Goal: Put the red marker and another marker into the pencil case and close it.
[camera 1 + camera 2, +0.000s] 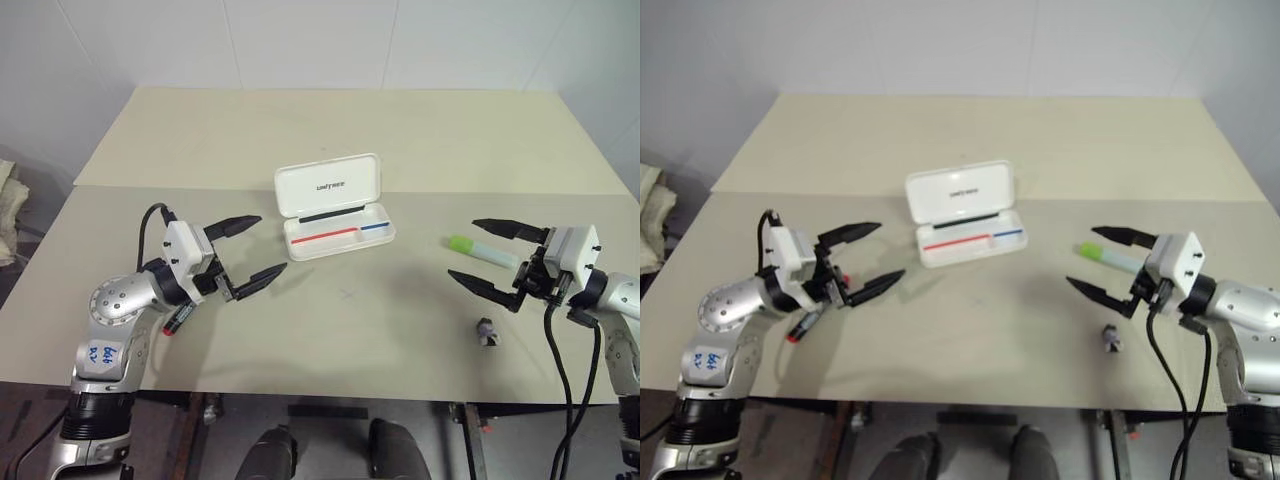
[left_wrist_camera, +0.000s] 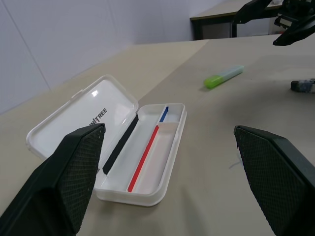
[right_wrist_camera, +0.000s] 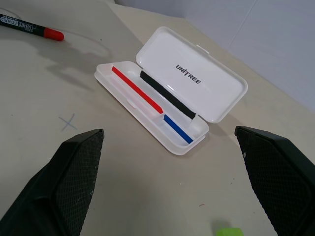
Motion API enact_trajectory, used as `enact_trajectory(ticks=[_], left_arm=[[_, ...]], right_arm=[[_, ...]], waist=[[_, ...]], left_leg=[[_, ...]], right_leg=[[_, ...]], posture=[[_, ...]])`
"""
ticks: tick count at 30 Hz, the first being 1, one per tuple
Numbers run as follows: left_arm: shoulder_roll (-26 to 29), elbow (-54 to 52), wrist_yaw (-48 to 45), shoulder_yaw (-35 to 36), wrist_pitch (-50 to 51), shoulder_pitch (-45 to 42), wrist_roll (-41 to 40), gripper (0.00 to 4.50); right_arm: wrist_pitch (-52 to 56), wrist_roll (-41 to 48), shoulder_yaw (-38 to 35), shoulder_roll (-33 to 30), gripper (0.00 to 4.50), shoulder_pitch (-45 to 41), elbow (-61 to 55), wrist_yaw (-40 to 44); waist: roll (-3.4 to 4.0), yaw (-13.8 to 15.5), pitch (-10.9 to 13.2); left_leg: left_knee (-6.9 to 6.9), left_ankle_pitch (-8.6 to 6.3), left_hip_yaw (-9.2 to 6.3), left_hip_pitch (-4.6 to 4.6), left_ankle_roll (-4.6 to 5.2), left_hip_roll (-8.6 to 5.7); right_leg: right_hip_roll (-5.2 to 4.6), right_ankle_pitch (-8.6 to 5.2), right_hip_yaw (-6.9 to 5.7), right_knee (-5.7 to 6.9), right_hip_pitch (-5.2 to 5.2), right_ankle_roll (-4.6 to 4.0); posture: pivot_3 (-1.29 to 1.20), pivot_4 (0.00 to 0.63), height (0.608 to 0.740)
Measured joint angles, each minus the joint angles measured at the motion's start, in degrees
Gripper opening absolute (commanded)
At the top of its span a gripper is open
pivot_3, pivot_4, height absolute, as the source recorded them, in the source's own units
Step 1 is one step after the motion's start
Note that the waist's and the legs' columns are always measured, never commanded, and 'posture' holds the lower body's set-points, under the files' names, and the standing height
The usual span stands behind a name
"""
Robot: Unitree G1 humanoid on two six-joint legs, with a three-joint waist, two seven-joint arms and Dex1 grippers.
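On the table (image 1: 400, 330) the case (image 1: 338, 232) lies open, holding only red, black and blue stripes, both grippers (image 1: 247, 256) (image 1: 494, 258) spread wide and empty.

The white hard-plastic pencil case (image 1: 335, 222) with rounded corners lies open near the middle of the beige table (image 1: 400, 320), its hinged lid printed "UNITREE" tilted back toward the far edge; thin red, black and blue stripes run inside the tray. The slim black marker with red ends (image 3: 30, 28) lies flat toward the left edge. The thick light-green highlighter (image 1: 478, 247), bright-capped, lies flat toward the right edge.
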Motion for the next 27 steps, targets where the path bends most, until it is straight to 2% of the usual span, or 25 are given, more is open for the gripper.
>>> enact_trajectory(ticks=[8, 14, 15, 17, 19, 27], left_arm=[[-0.6, 2.4, 1.4, -0.3, 0.3, -1.8, 1.0, 4.49], [0.4, 2.4, -0.2, -1.8, 0.4, -1.9, 1.0, 4.49], [0.7, 2.4, -0.5, -1.8, 0.4, -1.9, 1.1, 4.08], [1.6, 2.6, -1.5, -1.4, 0.1, -1.5, 1.0, 3.59], [3.0, 5.1, -2.2, -1.5, -0.5, -1.5, 2.1, 2.9], [2.4, 13.2, -2.5, -7.3, -1.3, -7.5, 7.9, 2.9]], right_arm=[[0.0, -0.2, 4.3, 1.6, 4.5, -3.1, 0.6, 1.1], [0.4, -0.2, 8.3, 3.8, 4.5, -8.5, 2.1, 2.5], [0.3, -0.2, 8.7, 4.1, 4.5, -8.8, 2.6, 2.6], [0.3, -0.7, 9.4, 5.0, 4.5, -8.9, 2.6, 2.4], [0.2, -1.1, 11.0, 6.6, 4.5, -9.0, 2.3, 2.3], [2.0, -1.2, 13.1, 7.1, 4.5, -8.9, -0.2, 3.6]], waist=[[0.0, -0.1, 0.0], [0.01, -0.1, 0.0], [0.01, -0.1, 0.0], [0.01, 0.0, 0.0], [0.02, -0.1, 0.0], [0.03, 0.1, 0.1]], left_leg=[[-0.01, 0.0, 0.0, 0.0, 0.0, 0.0], [-0.01, 0.0, 0.02, 0.0, 0.0, 0.02], [-0.02, 0.0, 0.02, 0.0, 0.0, 0.02], [-0.05, 0.0, 0.0, -0.01, 0.0, 0.02], [-0.07, 0.0, 0.01, -0.01, 0.0, 0.02], [-0.02, 0.0, 0.01, -0.03, 0.0, 0.01]], right_leg=[[0.0, 0.01, 0.0, 0.01, 0.0, 0.01], [0.01, 0.02, 0.0, 0.02, -0.01, 0.01], [0.01, 0.02, 0.01, 0.03, -0.01, 0.0], [0.01, 0.02, 0.0, 0.05, -0.01, 0.0], [0.02, 0.02, 0.0, 0.04, -0.01, 0.0], [0.02, 0.06, 0.0, 0.04, -0.01, 0.03]], posture=[[0.0, 0.15, 0.74], [0.0, 0.15, 0.74], [0.0, 0.15, 0.74], [0.0, 0.15, 0.74], [0.0, 0.15, 0.74], [0.0, 0.15, 0.74]])
